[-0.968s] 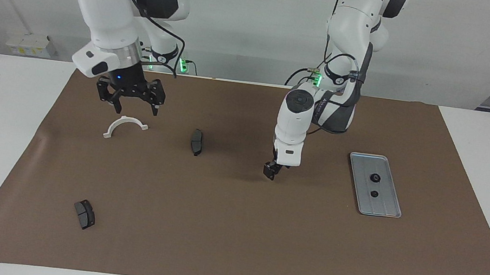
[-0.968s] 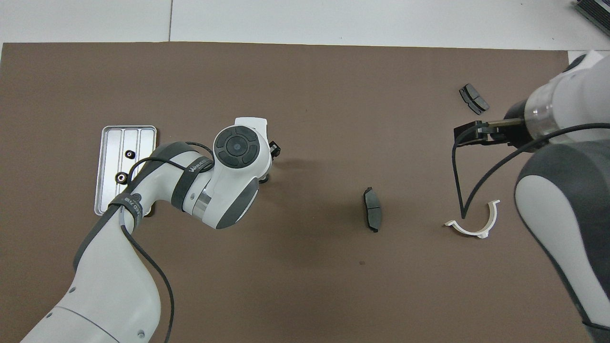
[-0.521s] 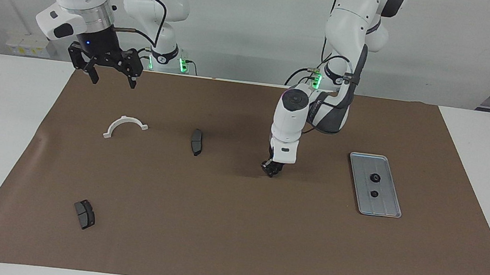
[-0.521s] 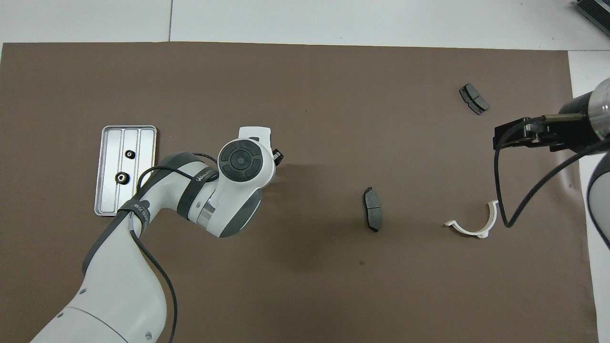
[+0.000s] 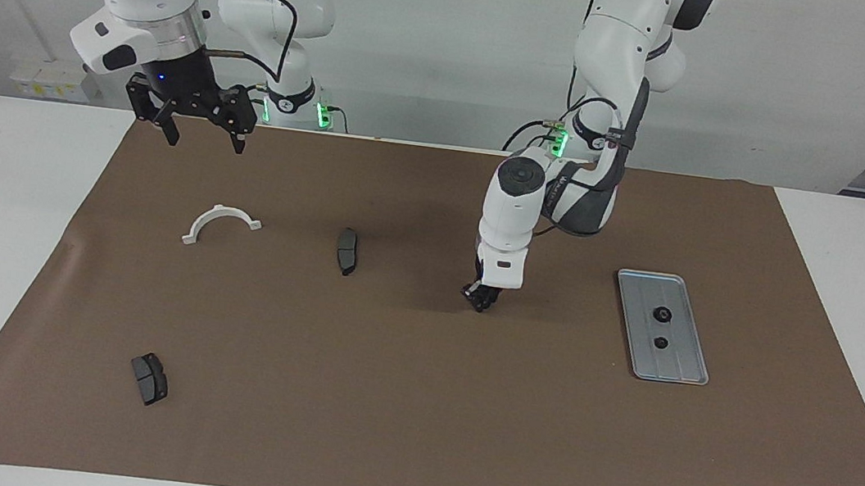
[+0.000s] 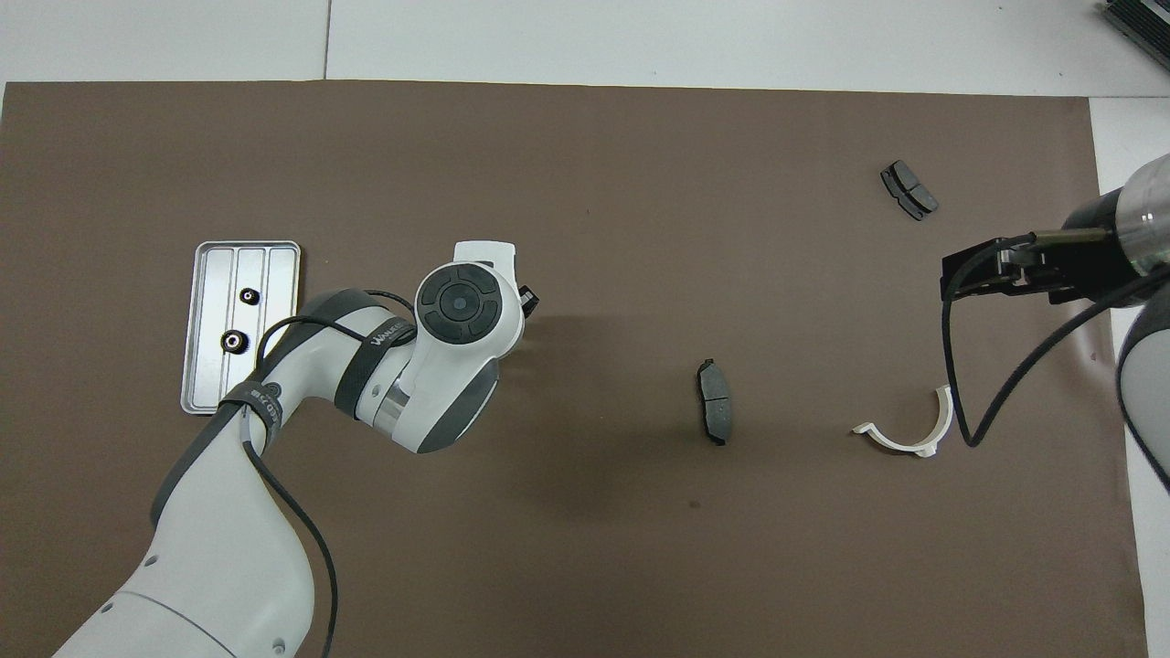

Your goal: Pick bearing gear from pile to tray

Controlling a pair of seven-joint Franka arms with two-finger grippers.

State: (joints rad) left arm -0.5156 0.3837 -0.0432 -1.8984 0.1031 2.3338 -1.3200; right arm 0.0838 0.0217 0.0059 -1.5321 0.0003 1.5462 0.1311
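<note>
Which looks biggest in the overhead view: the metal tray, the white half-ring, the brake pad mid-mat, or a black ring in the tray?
1. tray
2. white half-ring
3. brake pad mid-mat, close to the half-ring
4. black ring, far smallest

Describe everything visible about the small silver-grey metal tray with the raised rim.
The small silver-grey metal tray is a flat rectangle with rounded corners, a raised rim and lengthwise ridges. It lies flat on the brown mat toward the left arm's end of the table. Two small black round rings sit inside it, apart from each other. No gripper touches it.
</note>
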